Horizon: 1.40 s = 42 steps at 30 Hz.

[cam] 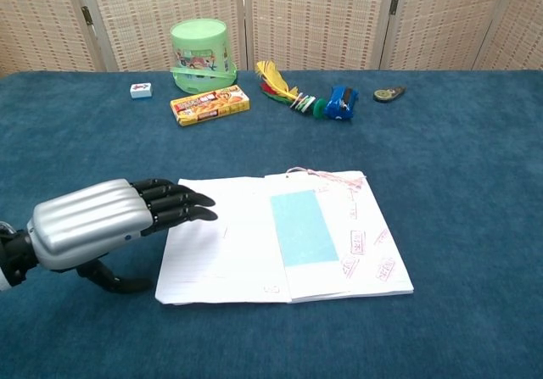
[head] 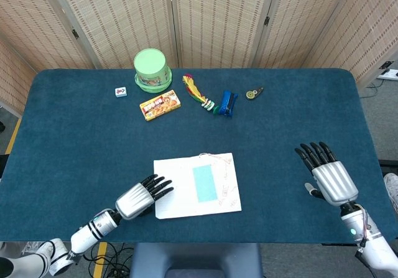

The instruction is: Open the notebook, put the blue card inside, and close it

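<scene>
The white notebook (head: 186, 188) (cam: 229, 243) lies open near the table's front edge. The light blue card (head: 204, 183) (cam: 303, 226) lies flat on its right page. My left hand (head: 138, 195) (cam: 102, 220) hovers at the notebook's left edge, fingers stretched out over the left page and thumb hanging below, holding nothing. My right hand (head: 328, 175) is far to the right, open with fingers spread above the cloth, and shows only in the head view.
At the back stand a green round tub (head: 152, 69), a yellow snack box (head: 160, 104), a small white tile (head: 120, 92), a bundle of coloured bands (head: 198, 93), a blue clip (head: 227, 102) and a small round tool (head: 252, 94). Blue cloth (head: 74, 147) covers the table.
</scene>
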Each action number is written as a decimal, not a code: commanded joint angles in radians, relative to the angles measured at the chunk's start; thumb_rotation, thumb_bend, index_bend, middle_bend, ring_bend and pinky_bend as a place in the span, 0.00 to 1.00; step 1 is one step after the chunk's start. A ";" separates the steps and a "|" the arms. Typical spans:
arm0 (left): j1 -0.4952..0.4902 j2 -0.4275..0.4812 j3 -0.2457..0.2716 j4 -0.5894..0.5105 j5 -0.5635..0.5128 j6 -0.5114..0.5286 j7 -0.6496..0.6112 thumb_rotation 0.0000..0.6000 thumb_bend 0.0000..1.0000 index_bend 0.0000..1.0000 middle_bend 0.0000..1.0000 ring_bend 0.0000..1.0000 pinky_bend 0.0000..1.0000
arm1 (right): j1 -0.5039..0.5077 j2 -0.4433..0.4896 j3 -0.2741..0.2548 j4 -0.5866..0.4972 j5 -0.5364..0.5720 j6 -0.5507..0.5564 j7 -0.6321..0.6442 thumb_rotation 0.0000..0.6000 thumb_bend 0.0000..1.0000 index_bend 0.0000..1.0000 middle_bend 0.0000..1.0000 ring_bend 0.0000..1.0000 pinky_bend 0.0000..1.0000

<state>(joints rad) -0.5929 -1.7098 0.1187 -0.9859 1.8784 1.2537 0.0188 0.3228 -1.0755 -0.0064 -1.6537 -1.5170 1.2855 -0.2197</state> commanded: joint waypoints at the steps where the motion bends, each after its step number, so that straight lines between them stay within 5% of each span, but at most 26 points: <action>1: -0.004 -0.011 -0.001 0.009 -0.003 0.011 -0.016 1.00 0.24 0.11 0.09 0.11 0.17 | -0.004 0.000 0.002 0.003 0.000 0.001 0.004 1.00 0.20 0.01 0.05 0.00 0.00; 18: -0.027 -0.088 0.001 0.101 -0.020 0.051 -0.135 1.00 0.24 0.15 0.09 0.11 0.17 | -0.021 -0.005 0.016 0.021 0.003 0.001 0.024 1.00 0.20 0.01 0.04 0.00 0.00; 27: -0.034 -0.122 0.005 0.153 -0.026 0.092 -0.248 1.00 0.25 0.25 0.12 0.12 0.17 | -0.027 -0.010 0.023 0.032 0.002 0.002 0.035 1.00 0.20 0.01 0.04 0.00 0.00; 42: -0.041 -0.140 -0.004 0.194 -0.039 0.145 -0.298 1.00 0.45 0.49 0.16 0.12 0.17 | -0.035 -0.005 0.027 0.031 -0.005 0.003 0.042 1.00 0.20 0.01 0.04 0.00 0.00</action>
<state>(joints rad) -0.6332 -1.8504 0.1153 -0.7924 1.8392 1.3983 -0.2790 0.2882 -1.0806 0.0206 -1.6227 -1.5223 1.2884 -0.1777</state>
